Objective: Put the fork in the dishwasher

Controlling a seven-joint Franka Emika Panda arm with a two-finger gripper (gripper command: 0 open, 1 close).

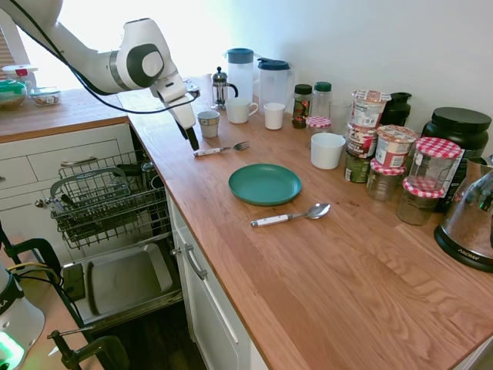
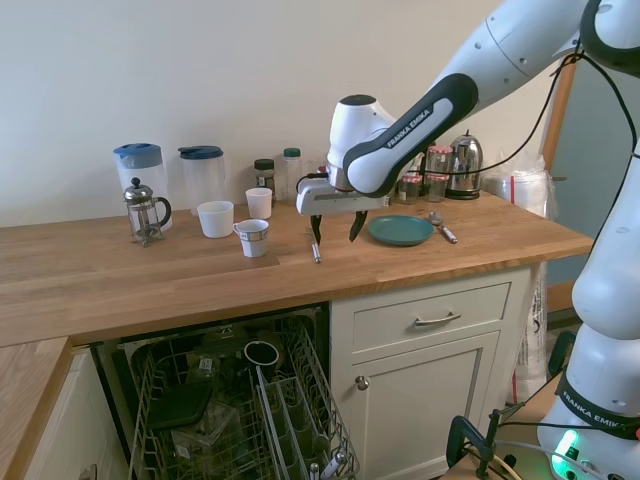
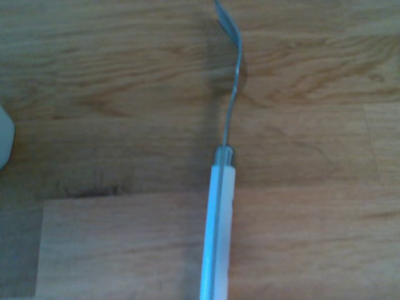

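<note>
Your gripper [image 2: 335, 229] hangs just above the wooden counter [image 1: 323, 262] with its 2 fingers spread, straddling the handle end of the fork [image 1: 221, 149], which lies flat on the wood between the small patterned cup [image 1: 209, 122] and the teal plate [image 1: 265, 184]; that stance looks like the set-up for a pinch across the white handle, not yet closed. In the wrist view the fork [image 3: 221, 206] runs straight away from the camera, so you seem well aligned with its length. The dishwasher [image 1: 108, 231] stands open below the counter edge, door down and its wire rack [image 2: 245, 415] pulled out, presumably to receive the fork. The white-handled spoon [image 1: 289, 216] beside the plate is not your target. Readable writing: "FRANKA EMIKA" on the arm; jar labels are too small to read.
</note>
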